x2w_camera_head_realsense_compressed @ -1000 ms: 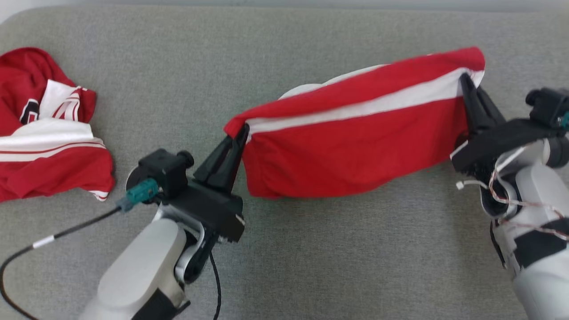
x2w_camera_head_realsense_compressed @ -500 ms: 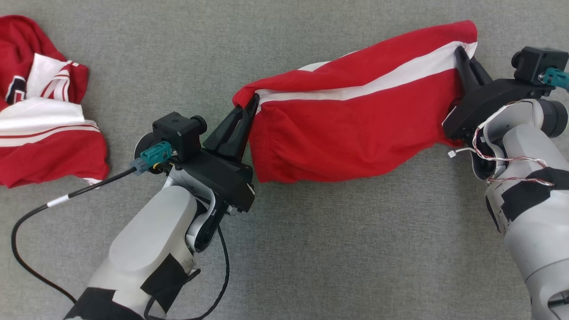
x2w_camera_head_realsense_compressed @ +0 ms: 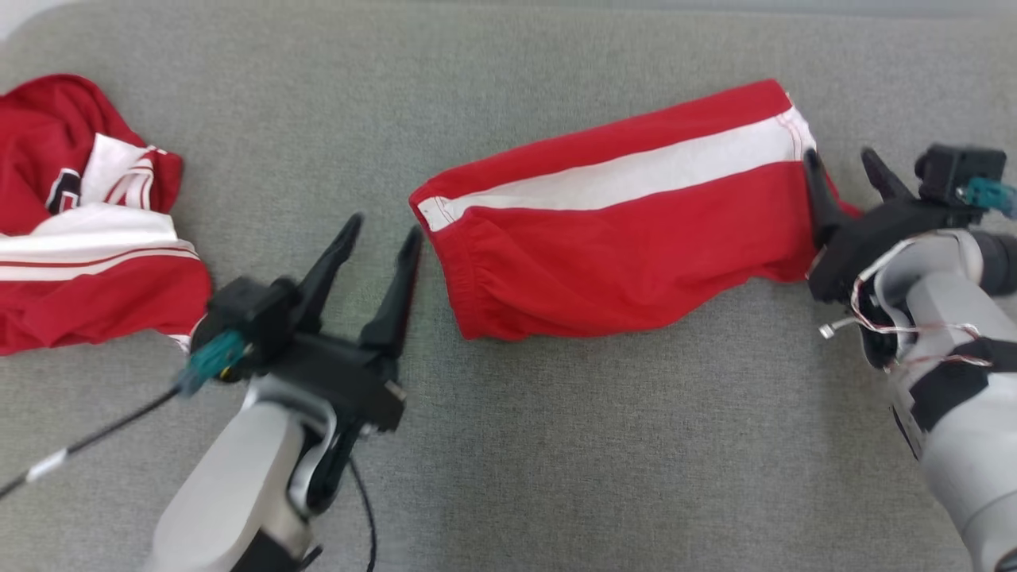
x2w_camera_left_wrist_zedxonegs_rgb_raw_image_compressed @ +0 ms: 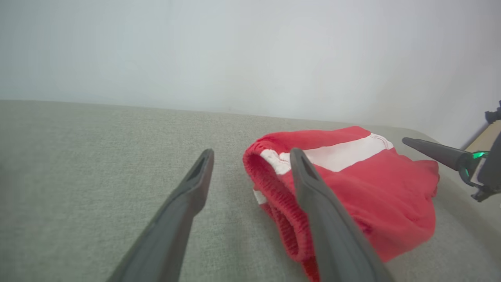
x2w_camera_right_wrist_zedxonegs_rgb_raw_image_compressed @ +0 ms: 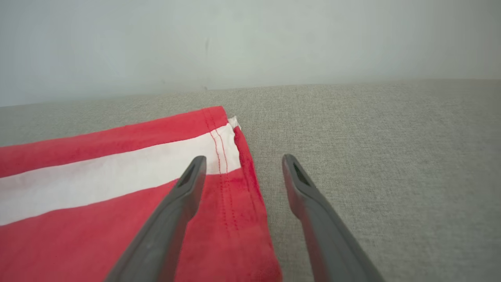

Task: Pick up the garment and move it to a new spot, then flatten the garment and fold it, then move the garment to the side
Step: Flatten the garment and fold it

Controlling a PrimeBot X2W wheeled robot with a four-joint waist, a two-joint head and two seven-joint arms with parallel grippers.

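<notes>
Head view: I just released both ends. Left gripper [x2w_camera_head_realsense_compressed: 385, 226], right gripper [x2w_camera_head_realsense_compressed: 839, 155] splayed empty; folded red garment [x2w_camera_head_realsense_compressed: 620, 230] lies on grey cushion [x2w_camera_head_realsense_compressed: 556, 445]. Sideways move remains, I reckon.

The table [x2w_camera_head_realsense_compressed: 556, 477] is covered in grey woven fabric with a fine, even weave, and its far-left corner [x2w_camera_head_realsense_compressed: 36, 28] is rounded. Behind its far edge stands a plain wall [x2w_camera_left_wrist_zedxonegs_rgb_raw_image_compressed: 250, 51], pale grey-white and lit softly and evenly. In the left wrist view a sliver of tan surface [x2w_camera_left_wrist_zedxonegs_rgb_raw_image_compressed: 487, 138] shows at the far right, too small to identify.
</notes>
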